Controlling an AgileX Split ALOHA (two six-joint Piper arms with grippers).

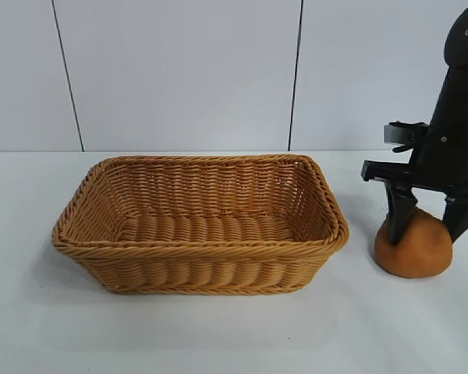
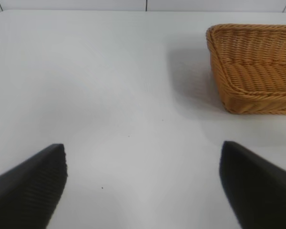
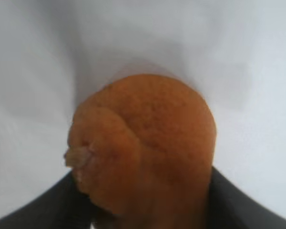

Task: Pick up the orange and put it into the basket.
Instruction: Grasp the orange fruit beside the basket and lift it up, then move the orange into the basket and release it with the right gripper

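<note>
Basket (image 1: 199,226) interior unobstructed from above; open table (image 1: 218,335) on all sides; orange (image 1: 413,245) well right of it.

Orange (image 1: 415,248): lumpy, matte orange-brown, apparently resting on the table, right of basket. Basket (image 1: 203,249): tan wicker, rectangular, upright, empty.

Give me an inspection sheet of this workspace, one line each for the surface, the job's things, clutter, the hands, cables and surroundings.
Surface: white table, bare in front of the basket.
Job's things: orange on the table, right of the basket; the basket holds nothing.
Clutter: nothing seen.
Hands: right hand points down over the orange, a finger on each side of it, fruit not lifted; left hand open above bare table, away from the basket, idle.
Cables: nothing seen.
Surroundings: pale panelled wall behind the table, with dark vertical seams.
</note>
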